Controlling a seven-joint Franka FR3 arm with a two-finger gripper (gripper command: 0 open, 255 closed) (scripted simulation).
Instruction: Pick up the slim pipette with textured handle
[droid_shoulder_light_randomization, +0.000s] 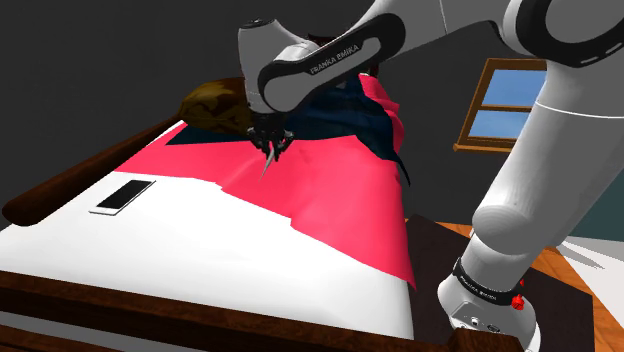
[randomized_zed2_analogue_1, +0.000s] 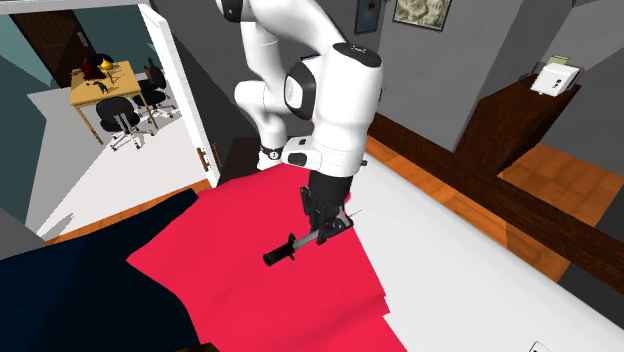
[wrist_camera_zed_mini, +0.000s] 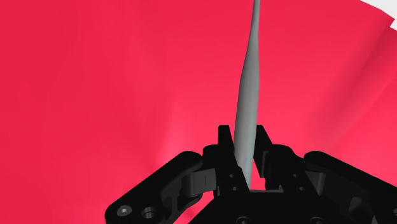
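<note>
My gripper (randomized_zed2_analogue_1: 322, 232) is shut on the slim pipette (randomized_zed2_analogue_1: 300, 243), above the red blanket (randomized_zed2_analogue_1: 250, 270) on the bed. In the second exterior view the pipette lies nearly level, with its dark ribbed handle sticking out toward that view's left and a thin tip on the other side. From the wrist, the grey tapering body (wrist_camera_zed_mini: 248, 89) runs away from the gripper (wrist_camera_zed_mini: 242, 137), clasped between the two fingers. In the shoulder view the gripper (droid_shoulder_light_randomization: 270, 143) hangs over the red blanket (droid_shoulder_light_randomization: 320, 190), and the pipette's grey tip (droid_shoulder_light_randomization: 268, 162) points down.
A flat phone (droid_shoulder_light_randomization: 122, 196) lies on the white sheet (droid_shoulder_light_randomization: 180, 250) at the shoulder view's left. A brown lumpy object (droid_shoulder_light_randomization: 212, 105) and a dark blue cover (droid_shoulder_light_randomization: 340, 110) lie at the far end. A wooden frame (droid_shoulder_light_randomization: 60, 185) edges the bed.
</note>
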